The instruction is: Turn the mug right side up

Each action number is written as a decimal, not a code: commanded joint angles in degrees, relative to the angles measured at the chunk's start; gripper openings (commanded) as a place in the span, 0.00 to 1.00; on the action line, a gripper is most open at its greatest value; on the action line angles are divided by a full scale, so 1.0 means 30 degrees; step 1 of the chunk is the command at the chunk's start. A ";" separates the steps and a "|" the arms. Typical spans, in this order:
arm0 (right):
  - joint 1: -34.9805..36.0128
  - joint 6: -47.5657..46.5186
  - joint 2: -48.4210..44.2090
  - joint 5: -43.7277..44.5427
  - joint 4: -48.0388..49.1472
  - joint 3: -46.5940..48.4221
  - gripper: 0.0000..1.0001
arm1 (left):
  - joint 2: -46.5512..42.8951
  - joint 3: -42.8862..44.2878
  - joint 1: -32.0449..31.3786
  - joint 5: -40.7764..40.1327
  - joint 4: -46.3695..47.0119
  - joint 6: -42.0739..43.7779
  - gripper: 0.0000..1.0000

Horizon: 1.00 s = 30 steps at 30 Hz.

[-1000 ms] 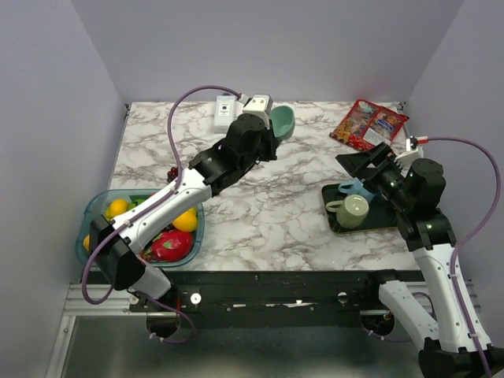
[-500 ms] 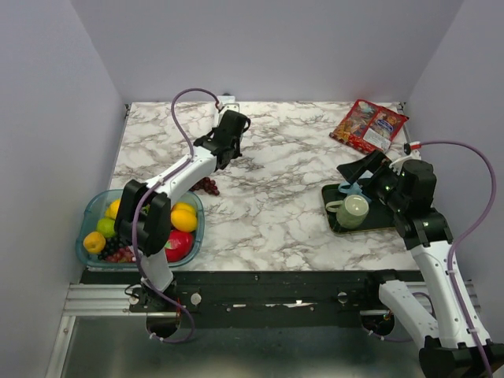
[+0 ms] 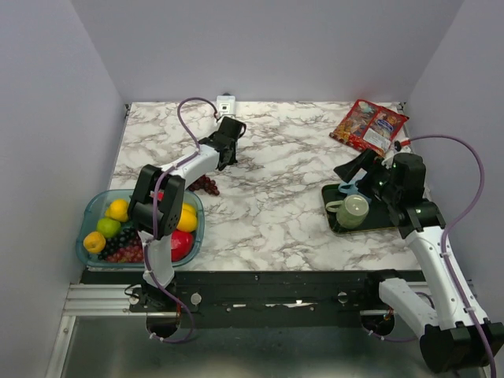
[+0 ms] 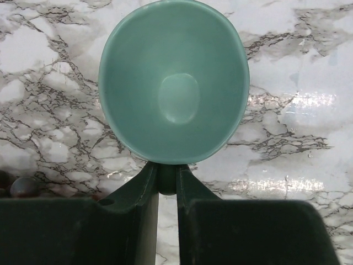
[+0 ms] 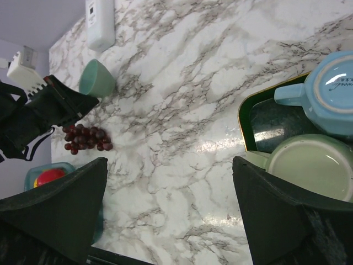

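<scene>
Holding the teal mug [image 4: 174,83] well left of the tray [image 5: 267,132], left fingers [image 4: 140,187] pinch what we take for its handle [image 4: 167,185]. We judge it stiff, slick and breakable. The right fingers [image 5: 270,215] gape wide.

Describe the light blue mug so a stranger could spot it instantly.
At the right of the marble table lies a dark tray holding two mugs. The light blue mug is the farther one, behind the pale green mug, and its printed base faces up.
</scene>
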 commanded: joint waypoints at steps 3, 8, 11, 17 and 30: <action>0.0036 -0.0186 0.0105 0.0169 -0.0445 0.0068 1.00 | -0.0414 -0.1882 0.0654 0.1434 0.2404 -0.0337 0.15; 0.0007 -0.0038 0.0045 0.0666 -0.0943 0.0125 1.00 | -0.0269 -0.2267 0.0684 0.1200 0.2318 -0.0132 0.27; 0.0036 -0.0126 0.0162 0.0843 -0.1587 0.0330 1.00 | -0.0648 -0.2618 0.0713 0.1112 0.2491 -0.0249 0.40; 0.0036 -0.0799 -0.0158 0.2213 -0.3051 0.0331 1.00 | -0.2376 -0.2562 0.0713 0.1927 0.1124 -0.0717 0.67; 0.0036 0.0805 -0.0688 0.7318 -0.7357 -0.0635 1.00 | -0.9255 -0.3642 0.0684 0.5826 -0.2517 -0.0485 0.96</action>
